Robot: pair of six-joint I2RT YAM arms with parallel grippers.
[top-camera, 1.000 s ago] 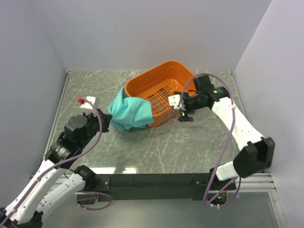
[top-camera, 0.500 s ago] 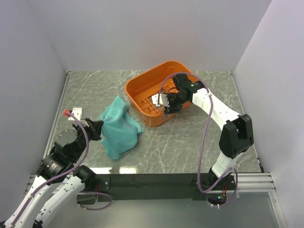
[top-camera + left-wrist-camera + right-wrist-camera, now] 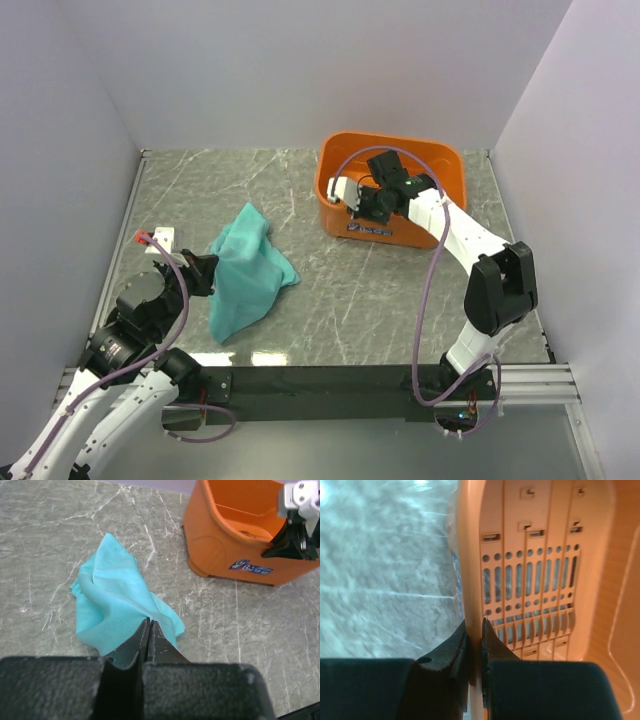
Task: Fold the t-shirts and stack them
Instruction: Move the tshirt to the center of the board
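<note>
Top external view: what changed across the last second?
The left end effector pulled the t-shirt out of the orange basket, leftward onto the table. The right end effector, clamped on the basket wall, swung the basket toward the back right. The left pinch on the shirt held throughout.

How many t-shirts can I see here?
1. The teal t-shirt lies crumpled on the table, left of the orange basket, its near edge pinched by the left arm's fingers. The basket's visible floor holds none, though part of its inside is hidden.
</note>
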